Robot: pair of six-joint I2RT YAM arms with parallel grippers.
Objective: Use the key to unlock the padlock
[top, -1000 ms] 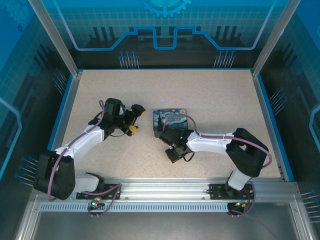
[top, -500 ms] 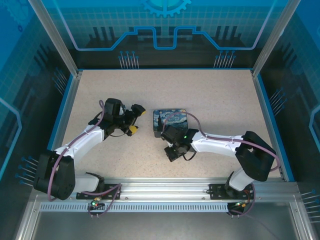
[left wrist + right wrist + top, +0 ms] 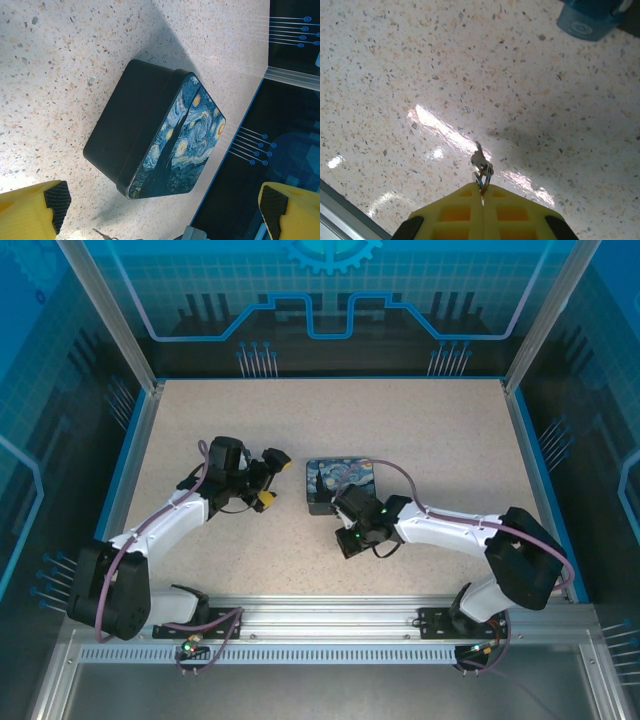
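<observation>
near the worktop's front middle: key pinched in the right tool

the right tool (image 3: pixel 482 192) has its yellow fingers (image 3: pixel 445 215) pressed together on a small ring. the key (image 3: pixel 479 161) juts out from it over the speckled worktop (image 3: pixel 395 75). at the upper right corner lies what looks like the padlock (image 3: pixel 587 20), a bluish block cut off by the frame. from above, this tool sits just in front of the starry-night box (image 3: pixel 340 480). the left tool (image 3: pixel 274 481) gapes wide, holding nothing, left of the box.
</observation>
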